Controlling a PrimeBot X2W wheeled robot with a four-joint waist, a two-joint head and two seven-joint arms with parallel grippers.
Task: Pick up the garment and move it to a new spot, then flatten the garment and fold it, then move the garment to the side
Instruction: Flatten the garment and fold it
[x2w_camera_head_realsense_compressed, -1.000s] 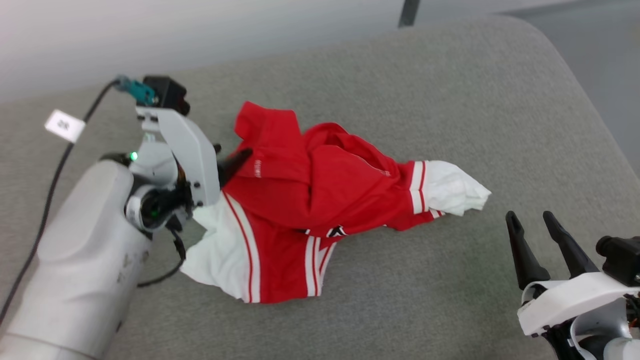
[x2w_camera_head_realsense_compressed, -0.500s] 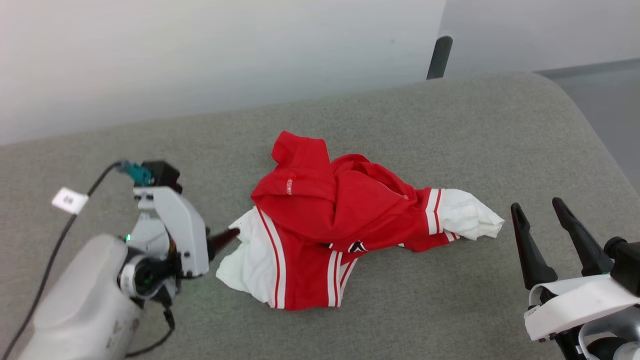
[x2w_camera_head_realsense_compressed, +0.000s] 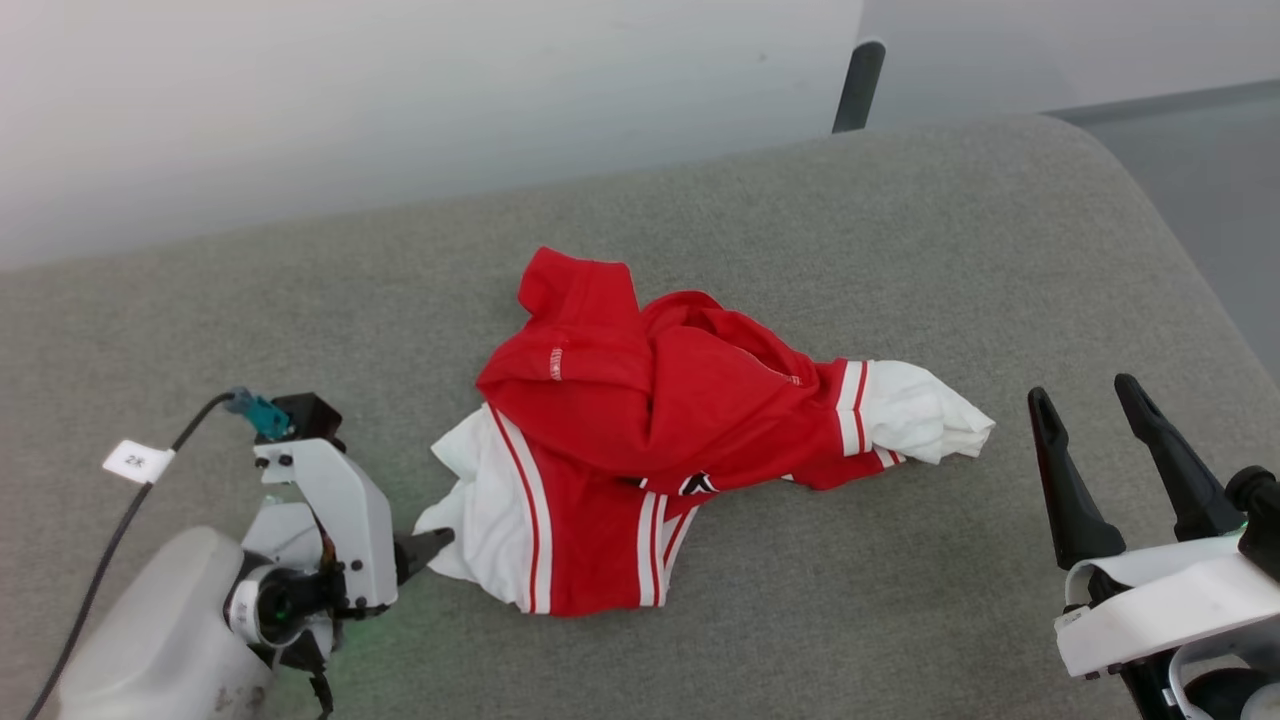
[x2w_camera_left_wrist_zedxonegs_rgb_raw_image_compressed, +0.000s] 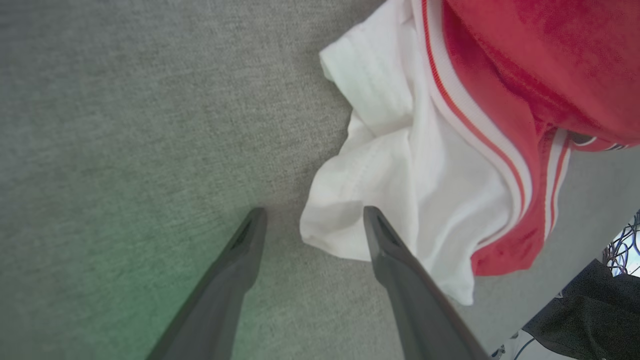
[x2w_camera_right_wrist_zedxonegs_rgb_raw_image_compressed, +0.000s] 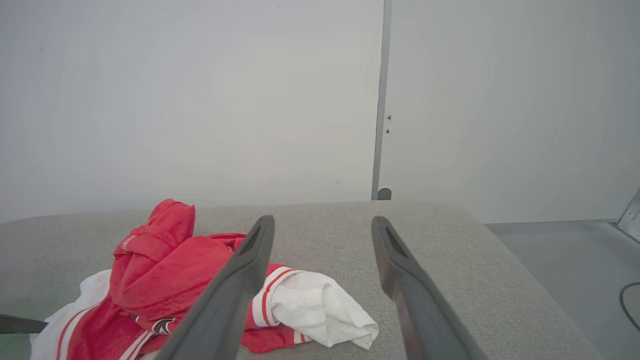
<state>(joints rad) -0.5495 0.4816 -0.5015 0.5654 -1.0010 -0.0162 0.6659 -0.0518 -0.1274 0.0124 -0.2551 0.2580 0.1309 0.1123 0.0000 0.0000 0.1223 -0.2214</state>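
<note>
Red jersey fabric, bunched in a loose heap: the garment (x2w_camera_head_realsense_compressed: 640, 440) lies near the middle of the grey cushion (x2w_camera_head_realsense_compressed: 900, 230) in my head view. One white sleeve (x2w_camera_head_realsense_compressed: 470, 510) spills out at seven o'clock of the heap and the other sleeve (x2w_camera_head_realsense_compressed: 925, 420) at three o'clock.

My left gripper (x2w_camera_left_wrist_zedxonegs_rgb_raw_image_compressed: 312, 216) sits at eight o'clock of the head view, jaws spread wide and holding nothing. Its tips are just beside the hem of the seven o'clock sleeve (whether one finger brushes the cloth I cannot tell). My right gripper (x2w_camera_head_realsense_compressed: 1085, 395) hangs at four o'clock, likewise spread and empty, apart from the cloth.

I judge the thing light, limp and a bit slick: it will sag and drag, never hold a shape, and a single-layer pinch could slip. I would pinch a doubled fold at the striped trim (x2w_camera_head_realsense_compressed: 530, 500), where the seam thickens the cloth. Or I would take both sleeves, one per arm, so it hangs open for flattening.
</note>
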